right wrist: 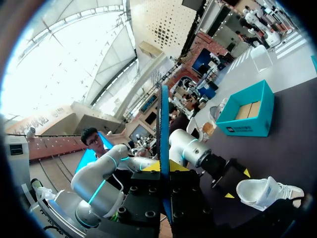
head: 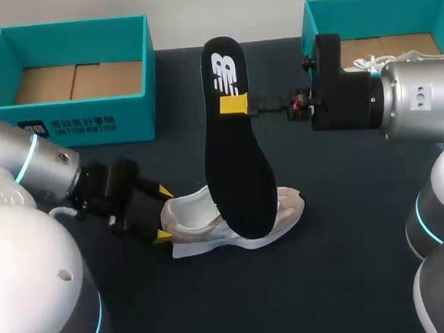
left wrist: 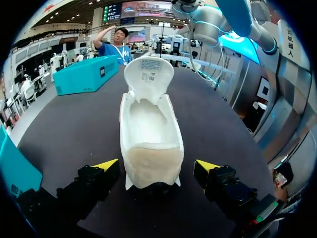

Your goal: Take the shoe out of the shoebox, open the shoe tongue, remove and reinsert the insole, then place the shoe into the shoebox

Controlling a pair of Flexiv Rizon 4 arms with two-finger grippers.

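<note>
At table point(head: 349, 241) centre: shoe point(head: 191, 214) lies on its sole, pale beige and white, heel toward the left gripper point(head: 164, 213). Left wrist view: tongue point(left wrist: 148, 72) turned up and forward, the shoe's inside bare and white. Left fingers point(left wrist: 106, 166) stand wide apart on either side of the heel, a gap on each side; holding nothing.

Insole point(head: 237, 165): black, white mark near its far end, pinched between the closed fingers of the right gripper point(head: 237, 104). Its near end overlaps the shoe in the head view; contact cannot be told.

Containers: left shoebox point(head: 74, 120), teal, shows only a brown cardboard floor. Right shoebox point(head: 364, 15), teal, holds a white laced item point(head: 371, 62), mostly hidden behind the right arm.
</note>
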